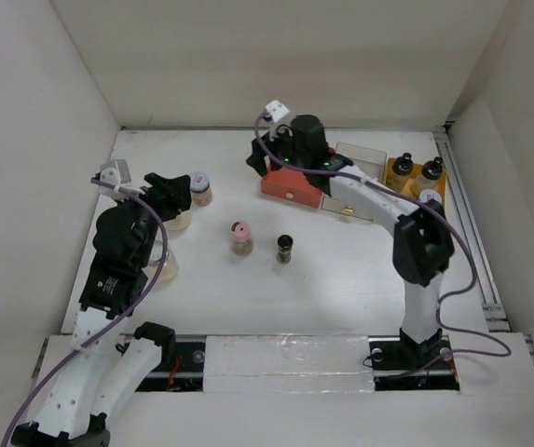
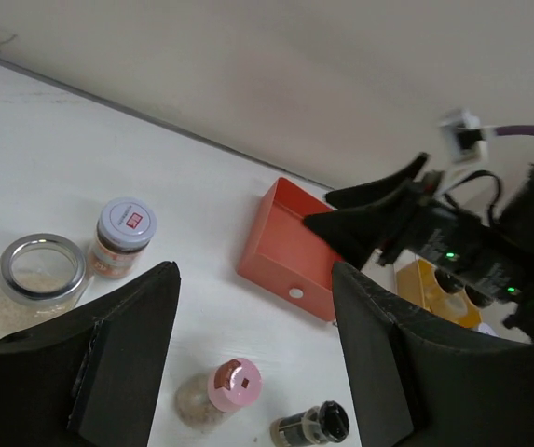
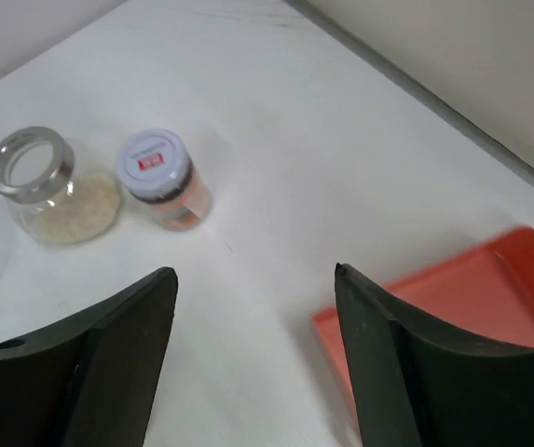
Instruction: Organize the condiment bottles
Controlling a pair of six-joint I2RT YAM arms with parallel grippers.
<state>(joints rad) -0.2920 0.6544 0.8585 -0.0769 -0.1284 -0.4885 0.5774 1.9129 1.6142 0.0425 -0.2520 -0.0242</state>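
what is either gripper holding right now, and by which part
Nothing is held. The left gripper and the right gripper both stand open, with nothing clamped between their fingers.

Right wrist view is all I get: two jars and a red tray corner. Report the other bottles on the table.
Observer: A pink-lidded jar sits mid-table, right of your two in the top view.
Operator: Go on.
Observer: A dark jar with a black lid sits just right of it, not touching.
Operator: Now the far right.
Observer: A yellow tray there holds at least two dark-capped bottles.
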